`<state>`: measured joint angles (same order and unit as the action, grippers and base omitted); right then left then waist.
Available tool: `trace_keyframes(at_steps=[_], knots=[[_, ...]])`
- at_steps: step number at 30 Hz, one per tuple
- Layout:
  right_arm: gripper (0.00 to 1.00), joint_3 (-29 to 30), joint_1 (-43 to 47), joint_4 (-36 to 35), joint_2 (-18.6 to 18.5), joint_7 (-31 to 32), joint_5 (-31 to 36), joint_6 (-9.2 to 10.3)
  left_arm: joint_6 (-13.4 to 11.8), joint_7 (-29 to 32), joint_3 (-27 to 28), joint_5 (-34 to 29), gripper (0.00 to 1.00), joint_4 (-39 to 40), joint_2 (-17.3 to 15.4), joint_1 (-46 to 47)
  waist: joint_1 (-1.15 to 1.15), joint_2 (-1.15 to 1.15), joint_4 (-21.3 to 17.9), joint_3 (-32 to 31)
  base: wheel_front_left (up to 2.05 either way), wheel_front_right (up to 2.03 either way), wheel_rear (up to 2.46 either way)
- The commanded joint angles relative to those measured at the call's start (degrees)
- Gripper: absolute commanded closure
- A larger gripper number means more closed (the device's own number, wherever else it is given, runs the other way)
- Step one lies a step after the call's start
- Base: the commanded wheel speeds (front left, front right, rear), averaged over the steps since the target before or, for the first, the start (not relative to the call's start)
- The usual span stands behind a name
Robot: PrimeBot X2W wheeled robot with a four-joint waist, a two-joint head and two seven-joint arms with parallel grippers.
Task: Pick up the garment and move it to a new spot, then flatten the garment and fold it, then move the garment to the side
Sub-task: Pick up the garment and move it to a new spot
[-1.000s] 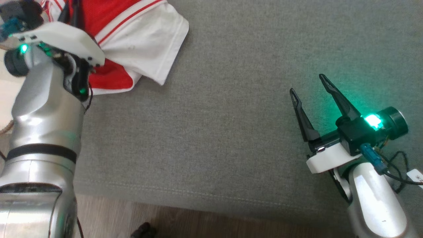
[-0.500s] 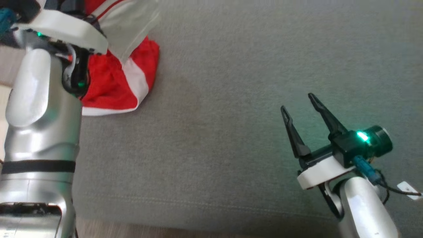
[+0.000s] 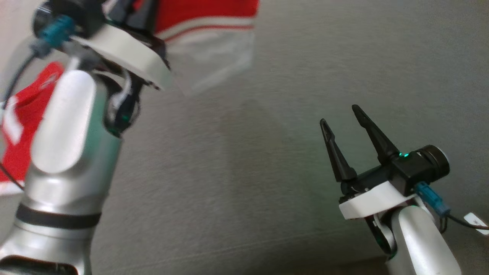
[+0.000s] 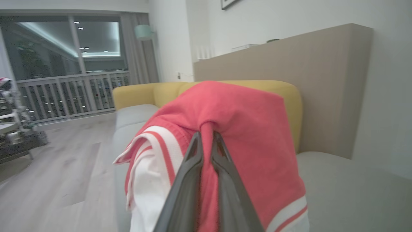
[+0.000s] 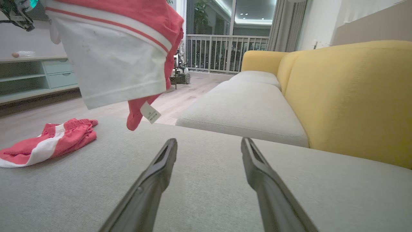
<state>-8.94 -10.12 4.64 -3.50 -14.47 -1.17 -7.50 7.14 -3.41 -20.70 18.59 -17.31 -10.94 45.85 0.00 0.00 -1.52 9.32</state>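
A grey seat cushion (image 5: 225,180) runs in front of a yellow backrest (image 5: 347,96), with wood floor (image 5: 180,103) beyond. The garment (image 5: 112,61), a red top with white, stripe-trimmed sleeves, hangs in the air above the left part of the cushion. Its lowest fold and care label (image 5: 150,113) appear clear of the surface. The left gripper (image 4: 207,137) carries it, with both fingers pinched almost together on a bunched ridge of red cloth and the rest draping down either side. A second red-and-white piece (image 5: 48,145) lies crumpled on the cushion near its left edge, apart from the hanging garment. The right gripper (image 3: 339,114) hovers low over bare cushion on the right, jaws spread wide and holding nothing. The step in hand is judged to be the transfer to a new spot. Carry the garment toward the open middle of the cushion, well away from the second piece. Keep the pinch firm, since a single-point hold on bunched cloth may slip. Lower until the hem lands first, then trail the arm so the cloth lays out rather than piling. Keep the open gripper out of the swing path
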Motion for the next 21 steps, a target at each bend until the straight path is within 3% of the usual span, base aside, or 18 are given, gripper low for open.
trace_keyframes(at_steps=[1, 7, 12, 21], knots=[[0.0, -1.1, -1.2, -2.43, 0.61, -0.52, -0.66, 0.01, 0.34, 0.43, 0.82, 0.36, 1.0, 2.82, -1.98, 1.65, 0.0, 0.0, -5.75, 0.12, 0.0, 0.0, 0.0], [0.0, -1.15, -1.7, -3.3, 0.62, -0.52, -1.97, 0.01, 0.34, 1.68, -4.56, 1.16, 1.0, 2.62, -1.34, 0.25, 0.0, 0.0, -13.85, 2.82, 0.0, 0.0, 0.0], [0.0, -0.74, -1.7, -3.99, 0.62, -0.52, -3.19, 0.01, 0.35, -0.18, -8.49, 0.72, 1.0, -2.61, -0.23, -0.57, 0.0, 0.0, -18.3, 5.3, 0.0, 0.0, 0.0], [0.0, -0.43, -0.88, -4.43, 0.62, -0.52, -3.69, 0.01, 0.35, -6.35, -12.98, -0.09, 1.0, -20.5, 3.29, -1.04, 0.0, 0.0, -19.43, 6.45, 0.0, 0.0, 0.0]])
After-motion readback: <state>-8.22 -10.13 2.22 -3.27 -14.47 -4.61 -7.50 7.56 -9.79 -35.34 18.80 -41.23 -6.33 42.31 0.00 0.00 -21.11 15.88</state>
